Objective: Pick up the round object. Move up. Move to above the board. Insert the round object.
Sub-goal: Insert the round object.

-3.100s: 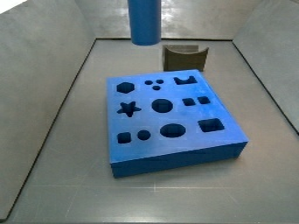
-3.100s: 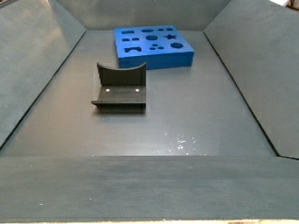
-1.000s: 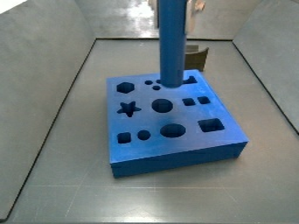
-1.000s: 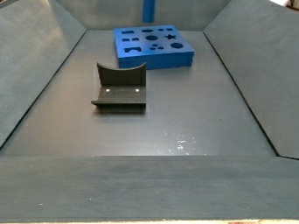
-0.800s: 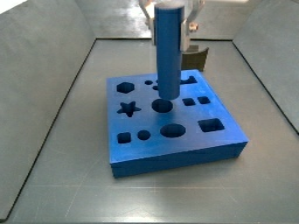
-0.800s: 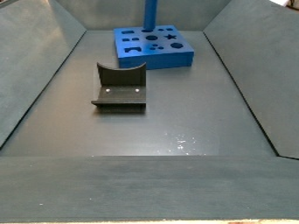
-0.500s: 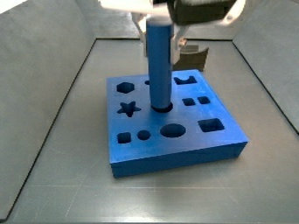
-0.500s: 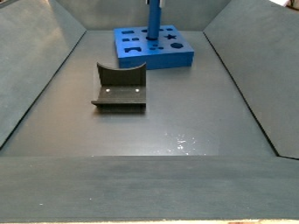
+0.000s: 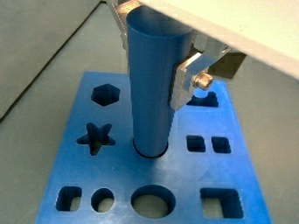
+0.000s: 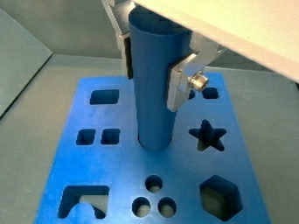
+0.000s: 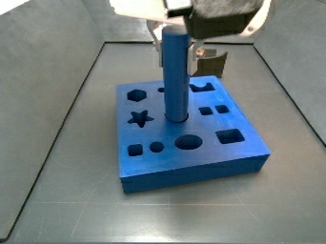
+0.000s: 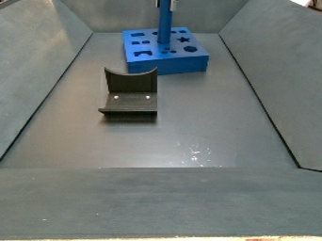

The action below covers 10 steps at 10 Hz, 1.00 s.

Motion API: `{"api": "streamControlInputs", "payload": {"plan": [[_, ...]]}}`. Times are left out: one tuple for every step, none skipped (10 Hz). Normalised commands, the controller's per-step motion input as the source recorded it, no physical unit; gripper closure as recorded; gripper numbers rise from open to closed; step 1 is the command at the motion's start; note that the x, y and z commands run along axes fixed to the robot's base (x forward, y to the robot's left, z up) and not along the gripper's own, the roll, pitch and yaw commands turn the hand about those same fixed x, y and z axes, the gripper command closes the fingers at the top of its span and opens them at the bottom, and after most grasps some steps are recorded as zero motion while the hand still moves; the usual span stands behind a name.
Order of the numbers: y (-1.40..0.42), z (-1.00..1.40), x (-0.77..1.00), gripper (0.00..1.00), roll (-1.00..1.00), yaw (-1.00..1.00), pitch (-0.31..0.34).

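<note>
Between the silver fingers (image 9: 188,77) in both wrist views, the peg (image 9: 156,87) stands upright so its foot can enter the board's (image 9: 70,171) round centre hole; the gripper (image 10: 149,54) clamps its upper end. Seen from a side view, the peg (image 11: 174,71) hangs below the gripper (image 11: 178,29), apparently only just seated in the board (image 11: 242,154).

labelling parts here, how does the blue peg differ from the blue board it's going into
The round object is long, slim and cylindrical; the board is a wide, thick square block. The round object stands upright, its lower end in a round hole near the board's middle, while the board lies flat on the floor. The gripper is closed on the round object's upper part in both wrist views; nothing grips the board. Both are the same plain blue.
</note>
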Motion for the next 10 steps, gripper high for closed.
{"api": "streamControlInputs", "payload": {"plan": [[0.09,-0.25,0.33,1.00,0.03,-0.51,0.440],[0.00,0.00,0.12,1.00,0.00,-0.14,0.157],[0.01,0.00,0.00,1.00,0.00,0.00,0.009],[0.08,-0.56,0.25,1.00,0.34,0.00,0.514],[0.07,-0.58,0.30,1.00,0.26,-0.14,0.546],[0.03,-0.52,0.25,1.00,0.11,-0.37,0.611],[0.00,-0.11,0.11,1.00,0.00,-0.22,0.257],[0.00,0.00,0.00,1.00,0.03,0.00,0.023],[0.00,-0.87,0.00,1.00,0.01,0.00,-0.114],[0.00,-1.00,0.00,1.00,0.00,-0.02,-0.006]]}}
